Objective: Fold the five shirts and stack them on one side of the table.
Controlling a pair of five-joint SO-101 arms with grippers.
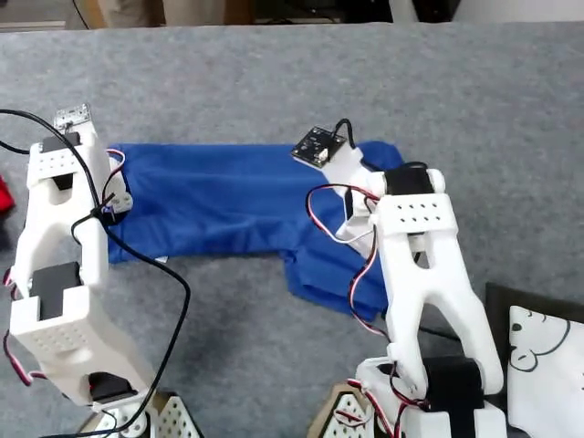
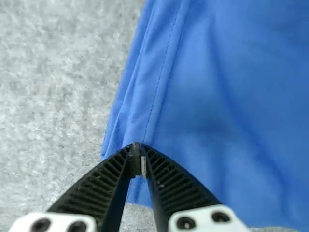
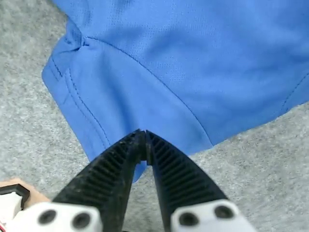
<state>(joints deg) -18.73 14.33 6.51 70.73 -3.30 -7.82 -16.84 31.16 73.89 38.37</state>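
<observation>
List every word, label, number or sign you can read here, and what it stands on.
No text can be read.
On the blue shirt: plain, no print.
On the white item in the high view's corner: black shapes, not letters.
On the small board atop an arm: markings too small to read.

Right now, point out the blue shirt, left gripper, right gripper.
blue shirt (image 1: pixel 219 196), high view, middle of the body.
left gripper (image 2: pixel 137 148), left wrist view, between its fingertips.
right gripper (image 3: pixel 144 135), right wrist view, between its fingertips.

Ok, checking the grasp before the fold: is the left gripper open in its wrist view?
No, the left gripper is shut, its jaws meeting on the hemmed edge of the blue shirt.
</observation>
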